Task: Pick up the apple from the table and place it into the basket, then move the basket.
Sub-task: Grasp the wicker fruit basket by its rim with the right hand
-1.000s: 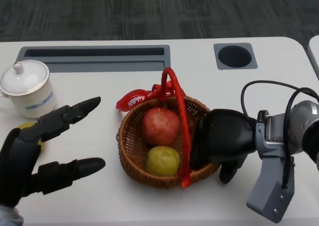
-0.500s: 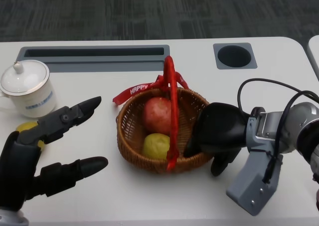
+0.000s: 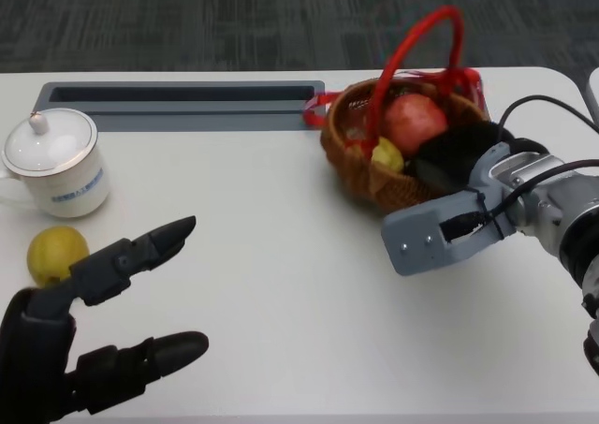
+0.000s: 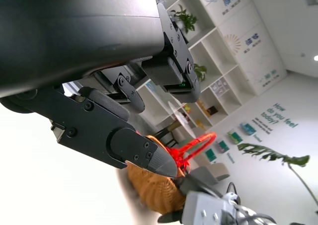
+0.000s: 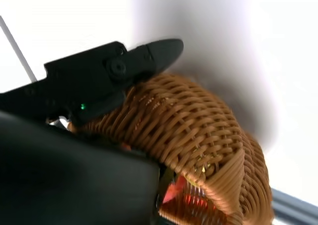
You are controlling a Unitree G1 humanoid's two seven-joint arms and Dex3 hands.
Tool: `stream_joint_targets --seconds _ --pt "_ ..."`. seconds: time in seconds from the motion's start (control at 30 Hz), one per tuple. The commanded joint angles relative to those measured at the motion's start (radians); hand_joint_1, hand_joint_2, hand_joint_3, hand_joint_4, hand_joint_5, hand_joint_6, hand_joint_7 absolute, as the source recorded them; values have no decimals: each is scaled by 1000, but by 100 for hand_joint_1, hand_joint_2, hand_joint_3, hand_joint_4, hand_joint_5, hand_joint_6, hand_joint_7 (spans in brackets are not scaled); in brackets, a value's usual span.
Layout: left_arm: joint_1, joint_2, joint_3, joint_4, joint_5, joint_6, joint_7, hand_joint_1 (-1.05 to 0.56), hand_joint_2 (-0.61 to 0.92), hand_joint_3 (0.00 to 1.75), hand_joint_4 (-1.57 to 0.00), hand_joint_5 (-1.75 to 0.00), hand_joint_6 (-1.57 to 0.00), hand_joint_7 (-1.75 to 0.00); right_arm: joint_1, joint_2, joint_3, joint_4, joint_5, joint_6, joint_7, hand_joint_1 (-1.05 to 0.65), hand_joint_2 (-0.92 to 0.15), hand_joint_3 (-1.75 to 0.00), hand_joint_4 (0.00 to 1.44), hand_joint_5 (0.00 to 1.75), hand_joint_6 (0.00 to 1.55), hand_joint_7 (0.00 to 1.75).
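The right hand [image 3: 459, 157], a rounded black shell on a silver forearm, grips the near wall of the round wicker basket [image 3: 360, 167] and holds it tilted at the far right of the white table [image 3: 299, 284]. In the right wrist view a tapered black finger [image 5: 154, 51] lies pressed against the coarse, tan weave. The red apple [image 3: 412, 120] sits inside the basket, just beyond the right hand, with a smaller yellow-green fruit [image 3: 387, 154] beside it. A glossy red hooped handle [image 3: 430, 40] arches over both, and a red ribbon [image 3: 323, 106] trails off the rim.

The left hand [image 3: 89, 344] hovers well apart from the basket, fingers spread and holding nothing. Just beyond it lies a dull yellow round fruit [image 3: 56, 254], and past that a lidded white ceramic cup [image 3: 54, 162]. A long grey slotted tray [image 3: 182, 104] is recessed along the table's far side.
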Motion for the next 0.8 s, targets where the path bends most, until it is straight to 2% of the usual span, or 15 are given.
stream_joint_targets --seconds 0.03,0.3,0.4,0.53,0.6,0.8 --pt "60 -17 6 -43 19 -56 21 -44 82 0 -86 -4 -75 -2 -61 -27 -80 -6 68 67 6 -34 -92 -9 110 2 95 2" --pt "270 -89 -4 -230 67 -63 31 -45 80 0 -90 -3 -79 -2 -30 -38 -185 -7 127 162 -6 -34 -92 -5 111 2 98 2" --pt "289 -91 4 -259 78 -56 27 -46 81 0 -90 -3 -79 -2 -23 -35 -201 -6 126 179 -11 -33 -92 -4 111 2 98 1" --pt "255 -87 8 -245 89 -45 26 -48 81 0 -91 -2 -79 -1 -14 -27 -226 -7 137 180 -8 -34 -92 -4 109 1 96 0" --pt "237 -90 4 -241 98 -33 26 -47 80 0 -91 -2 -80 -1 -10 -25 -240 -8 147 171 8 -41 -89 -2 98 0 88 0" --pt "176 -76 2 -222 88 5 18 -46 79 0 -91 -1 -80 -1 -18 -23 -243 -9 147 140 59 -73 -78 0 47 0 48 0"
